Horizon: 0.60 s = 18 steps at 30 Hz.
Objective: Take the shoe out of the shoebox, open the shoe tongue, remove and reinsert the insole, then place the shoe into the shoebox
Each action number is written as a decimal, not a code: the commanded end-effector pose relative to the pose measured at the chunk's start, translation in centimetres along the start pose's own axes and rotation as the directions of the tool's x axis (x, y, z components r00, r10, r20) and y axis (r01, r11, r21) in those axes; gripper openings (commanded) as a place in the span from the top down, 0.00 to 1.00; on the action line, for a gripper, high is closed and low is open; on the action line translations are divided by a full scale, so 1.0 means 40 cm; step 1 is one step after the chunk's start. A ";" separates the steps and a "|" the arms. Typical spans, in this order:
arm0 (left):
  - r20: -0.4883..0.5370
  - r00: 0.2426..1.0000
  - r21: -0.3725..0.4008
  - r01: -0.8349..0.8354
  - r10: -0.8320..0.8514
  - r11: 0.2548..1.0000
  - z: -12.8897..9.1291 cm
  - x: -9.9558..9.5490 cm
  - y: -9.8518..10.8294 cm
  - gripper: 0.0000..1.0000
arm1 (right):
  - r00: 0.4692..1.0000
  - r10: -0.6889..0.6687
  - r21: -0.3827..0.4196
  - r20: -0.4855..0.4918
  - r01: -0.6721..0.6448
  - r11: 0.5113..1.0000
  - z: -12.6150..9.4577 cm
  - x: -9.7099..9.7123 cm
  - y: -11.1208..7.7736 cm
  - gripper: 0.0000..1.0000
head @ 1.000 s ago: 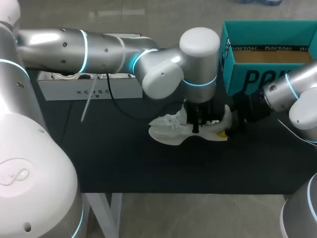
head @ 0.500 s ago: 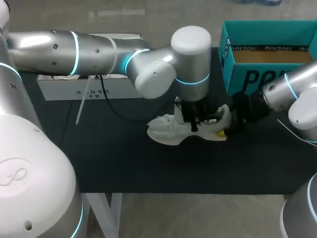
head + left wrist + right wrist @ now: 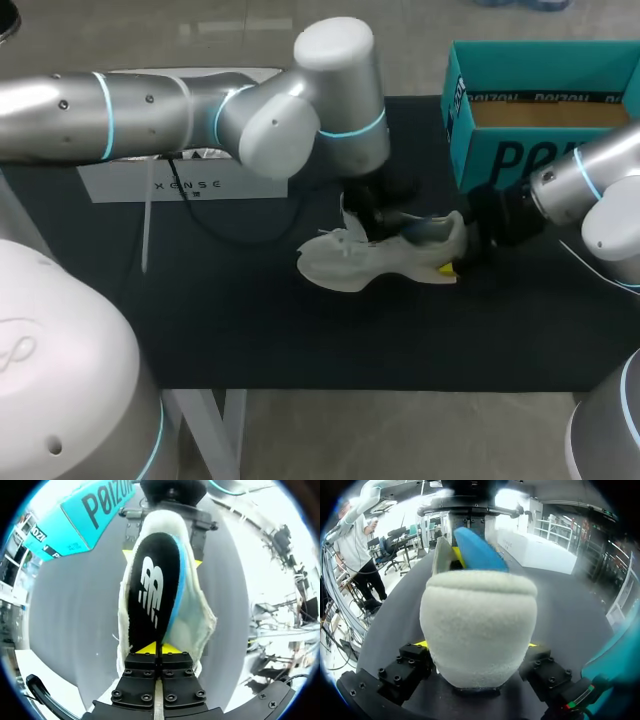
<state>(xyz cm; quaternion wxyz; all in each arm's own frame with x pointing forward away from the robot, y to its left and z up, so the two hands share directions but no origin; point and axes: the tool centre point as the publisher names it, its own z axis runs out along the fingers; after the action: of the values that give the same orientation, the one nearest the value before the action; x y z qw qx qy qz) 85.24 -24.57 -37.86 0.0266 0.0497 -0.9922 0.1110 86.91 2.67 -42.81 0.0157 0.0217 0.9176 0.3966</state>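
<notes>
A white shoe (image 3: 375, 265) lies on its sole on the black table (image 3: 250, 320), heel toward my right arm. My right gripper (image 3: 460, 250) is shut on the heel (image 3: 477, 625), one yellow-tipped finger on each side. My left gripper (image 3: 372, 222) comes down over the shoe's mouth. In the left wrist view my left gripper (image 3: 159, 648) is shut on the front end of the black insole (image 3: 152, 590). The insole is tilted up out of the shoe (image 3: 202, 625), and its blue underside (image 3: 477, 547) faces my right wrist. The teal shoebox (image 3: 540, 110) stands open at the back right.
A long white box (image 3: 180, 180) lies at the back left, with a black cable (image 3: 240, 215) trailing from my left arm onto the table beside it. The teal shoebox (image 3: 85, 515) is close behind my right arm. Bare black table lies in front of the shoe.
My left gripper has shut on the insole, and the arm has swung left and up, tilting the insole out of the shoe. The right gripper has stayed on the heel.
</notes>
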 end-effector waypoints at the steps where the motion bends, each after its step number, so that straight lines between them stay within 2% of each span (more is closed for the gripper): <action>1: -0.024 0.999 0.058 -0.037 0.038 0.998 -0.046 0.008 -0.002 1.00 | 1.000 -0.001 0.001 0.001 0.001 1.000 -0.002 0.000 -0.006 1.00; 5: -0.025 0.997 0.107 -0.073 0.076 0.992 -0.085 0.020 -0.031 1.00 | 1.000 -0.001 0.001 0.001 0.001 1.000 -0.002 0.000 -0.006 1.00; 12: -0.015 0.992 0.140 -0.121 0.125 0.983 -0.143 0.039 -0.086 1.00 | 1.000 -0.001 0.001 0.001 0.001 1.000 -0.002 0.000 -0.006 1.00; 18: 0.010 0.990 0.227 -0.142 0.144 0.963 -0.207 0.031 -0.112 1.00 | 1.000 -0.001 0.001 0.001 0.001 1.000 -0.002 0.000 -0.006 1.00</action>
<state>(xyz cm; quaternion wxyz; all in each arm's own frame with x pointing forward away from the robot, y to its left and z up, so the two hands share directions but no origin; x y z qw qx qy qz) 84.89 -28.02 -29.80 0.0169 -0.0152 -0.9766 0.2137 86.93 2.34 -42.69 0.0161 0.0219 0.9175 0.3969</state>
